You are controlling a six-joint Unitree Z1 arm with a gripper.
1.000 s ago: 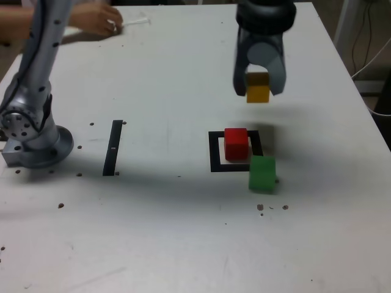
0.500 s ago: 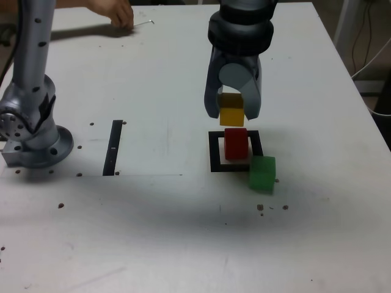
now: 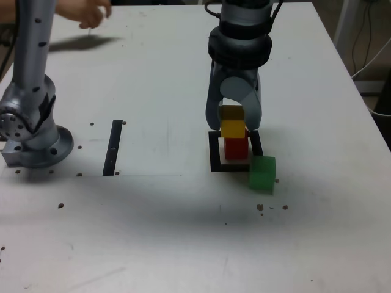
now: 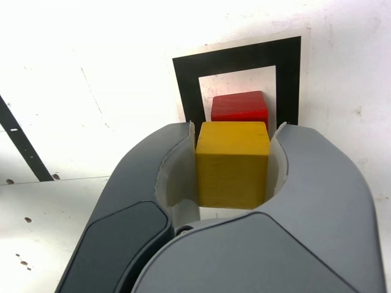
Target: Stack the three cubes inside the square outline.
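In the exterior view, my grey curved-jaw gripper (image 3: 233, 125) grips the matte yellow cube (image 3: 233, 129) over the matte red cube (image 3: 236, 149), which lies inside the flat black square outline (image 3: 215, 160), as base, I think. The matte green cube (image 3: 263, 173) waits by its corner, probably for the top.

In the wrist view, the jaws pinch yellow by two opposite sides, so its underside is free for stacking.

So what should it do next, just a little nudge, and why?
Probably lower the claw slightly, easing the yellow cube toward the red one: the claw grips yellow over red, which sits inside the black square outline, and yellow hasn't been let go.
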